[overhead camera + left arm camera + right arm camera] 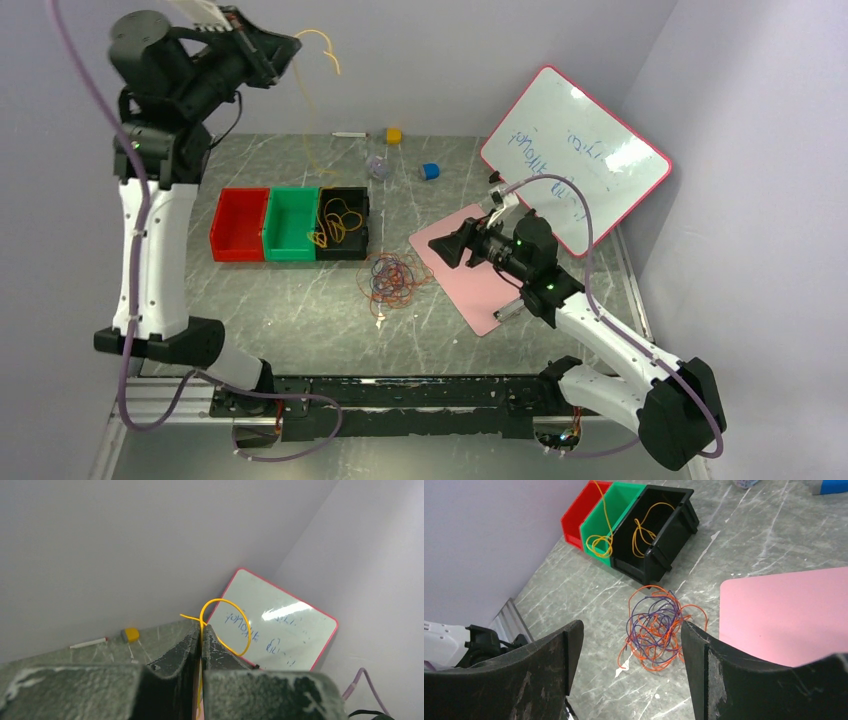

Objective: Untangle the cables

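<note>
Noting one yellow cable (218, 600) pinched in shut left gripper (201, 630), raised high near back wall, tail dropping toward black bin (355, 250); raised probably to drag its length clear. Found tangle (654, 630) on table (290, 305) just before that bin: orange and purple strands, two colours (strand count not resolvable). Counted three bins: red (240, 222), green (285, 225), black. Spotted more yellow loops (640, 530) in black, likely sorted by colour. Seeing right gripper (450, 247) spread wide, empty, high over pink mat (480, 285), facing tangle, seemingly poised for next strand.
</note>
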`<state>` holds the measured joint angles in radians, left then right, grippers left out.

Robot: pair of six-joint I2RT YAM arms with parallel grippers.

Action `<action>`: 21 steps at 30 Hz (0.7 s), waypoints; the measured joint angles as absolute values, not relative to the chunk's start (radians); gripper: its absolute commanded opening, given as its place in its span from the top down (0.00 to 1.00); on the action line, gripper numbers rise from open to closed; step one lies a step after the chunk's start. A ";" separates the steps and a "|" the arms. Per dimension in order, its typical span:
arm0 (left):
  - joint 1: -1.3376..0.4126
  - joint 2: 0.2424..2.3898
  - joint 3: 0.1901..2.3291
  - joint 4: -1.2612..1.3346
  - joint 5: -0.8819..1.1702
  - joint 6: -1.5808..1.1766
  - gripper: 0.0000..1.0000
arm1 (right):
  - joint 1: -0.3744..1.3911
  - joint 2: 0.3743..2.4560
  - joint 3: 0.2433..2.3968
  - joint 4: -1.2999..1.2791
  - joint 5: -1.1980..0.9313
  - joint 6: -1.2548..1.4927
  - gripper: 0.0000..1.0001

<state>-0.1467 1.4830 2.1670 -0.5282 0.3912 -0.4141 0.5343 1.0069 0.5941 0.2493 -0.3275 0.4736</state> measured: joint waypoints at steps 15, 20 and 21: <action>-0.364 1.556 2.185 -0.630 0.153 -0.244 0.93 | 0.534 1.003 0.505 0.296 -0.149 0.539 0.22; -0.366 1.547 2.114 -0.638 0.150 -0.227 0.93 | 0.534 1.037 0.505 0.301 -0.112 0.545 0.20; -0.366 1.551 2.113 -0.642 0.150 -0.224 0.93 | 0.534 1.041 0.505 0.301 -0.109 0.545 0.20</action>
